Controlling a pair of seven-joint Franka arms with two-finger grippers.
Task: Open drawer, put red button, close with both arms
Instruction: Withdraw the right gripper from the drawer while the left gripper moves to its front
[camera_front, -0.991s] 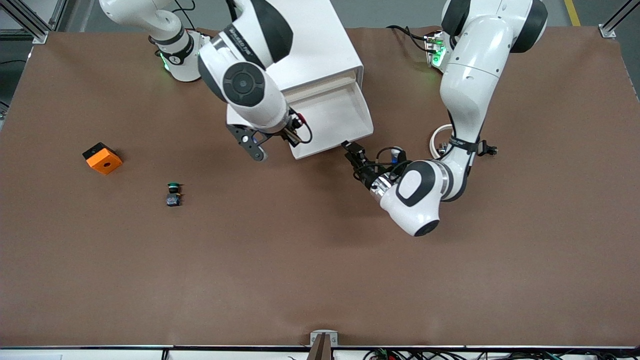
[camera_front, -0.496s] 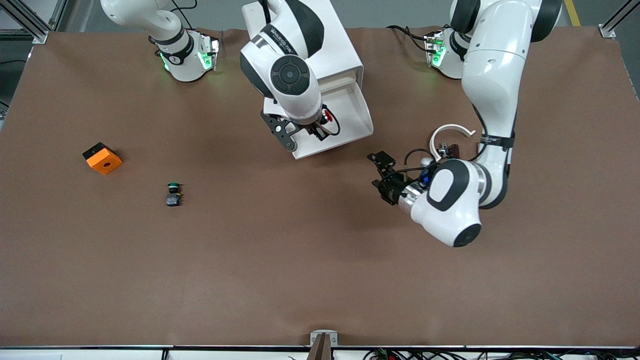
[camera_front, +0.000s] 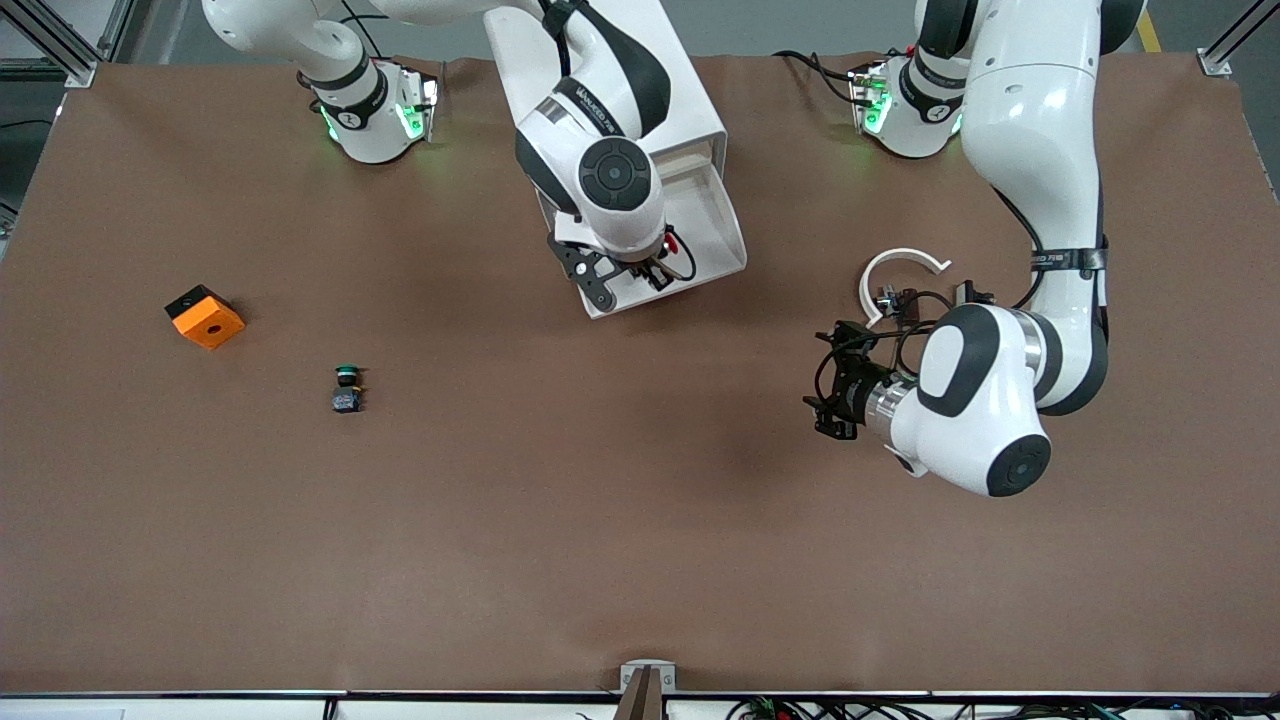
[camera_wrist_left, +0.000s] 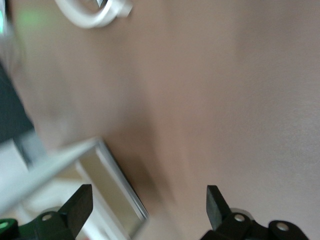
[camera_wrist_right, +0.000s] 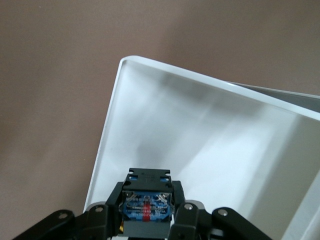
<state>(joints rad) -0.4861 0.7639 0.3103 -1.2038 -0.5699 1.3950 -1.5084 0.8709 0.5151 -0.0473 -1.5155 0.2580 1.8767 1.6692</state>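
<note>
The white drawer (camera_front: 712, 205) stands pulled out of the white cabinet (camera_front: 690, 100), toward the front camera. My right gripper (camera_front: 648, 270) hangs over the drawer's front part, shut on the red button (camera_front: 668, 240). In the right wrist view the button's dark body with its blue label (camera_wrist_right: 147, 202) sits clamped between the fingers of the right gripper (camera_wrist_right: 148, 209), above the drawer's bare floor (camera_wrist_right: 210, 135). My left gripper (camera_front: 835, 385) is open and empty over bare table toward the left arm's end, apart from the drawer. The left wrist view shows its fingers (camera_wrist_left: 80, 205) spread wide.
A green-capped button (camera_front: 347, 388) and an orange cube with a hole (camera_front: 204, 316) lie toward the right arm's end of the table. A white C-shaped ring (camera_front: 900, 262) lies on the table near the left arm's wrist.
The left gripper let go at the drawer's front corner, opened wide and drew away toward its own end. The right arm carried the red button lower over the drawer.
</note>
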